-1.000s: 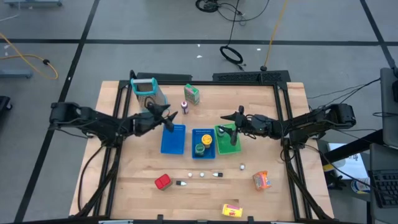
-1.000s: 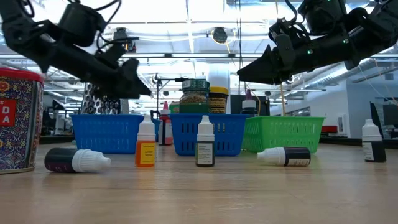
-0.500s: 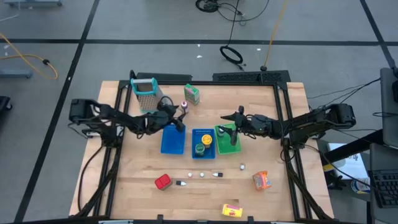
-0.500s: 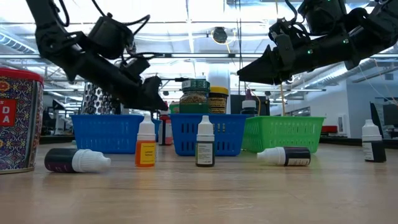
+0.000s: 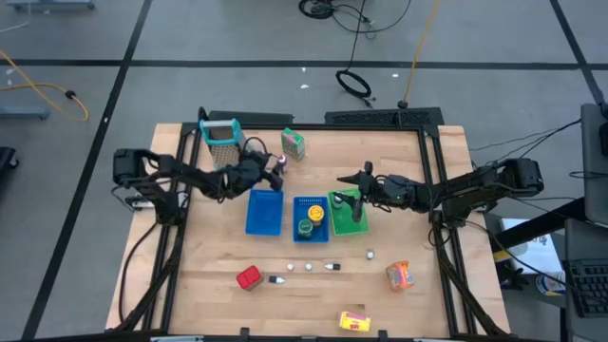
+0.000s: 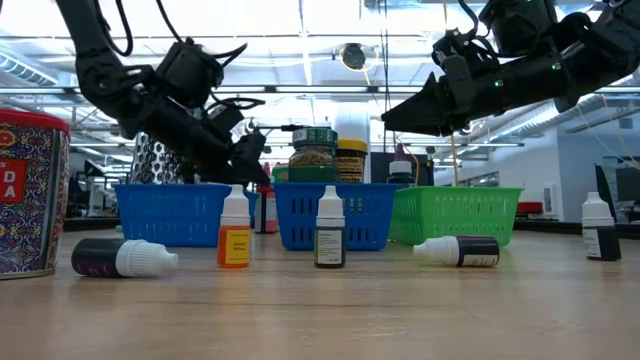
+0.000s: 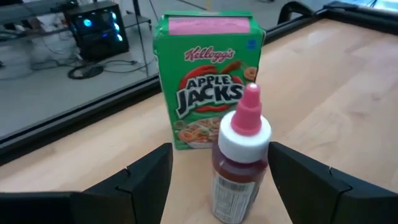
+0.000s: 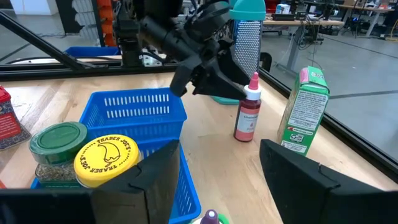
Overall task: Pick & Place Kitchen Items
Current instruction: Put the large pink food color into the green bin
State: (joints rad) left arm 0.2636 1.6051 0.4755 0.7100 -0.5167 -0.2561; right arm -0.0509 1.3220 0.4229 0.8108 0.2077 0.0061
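Note:
A small red bottle [image 7: 241, 163] with a white collar and pink tip stands upright on the table, in front of the green carton [image 7: 208, 81]. My left gripper [image 7: 219, 155] is open, near the height of the bottle's cap, with one finger on each side of the bottle and touching neither side. From above, the left gripper [image 5: 270, 169] sits beside the bottle [image 5: 281, 162], near the carton [image 5: 294, 143]. My right gripper [image 5: 344, 180] waits open above the green tray [image 5: 342, 220]. The right wrist view shows the bottle [image 8: 249, 115] and carton [image 8: 303, 112] farther off.
The metal grater [image 5: 224, 141] stands left of my left gripper. The middle blue tray [image 5: 311, 237] holds two jars, and another blue tray [image 5: 264, 211] lies beside it. A row of tiny bottles, the red can [image 5: 249, 277], orange packet [image 5: 399, 275] and yellow box [image 5: 354, 321] lie nearer.
My left gripper has moved from above the left blue tray toward the table's far edge and down, coming around the red bottle beside the carton. My right arm has kept still.

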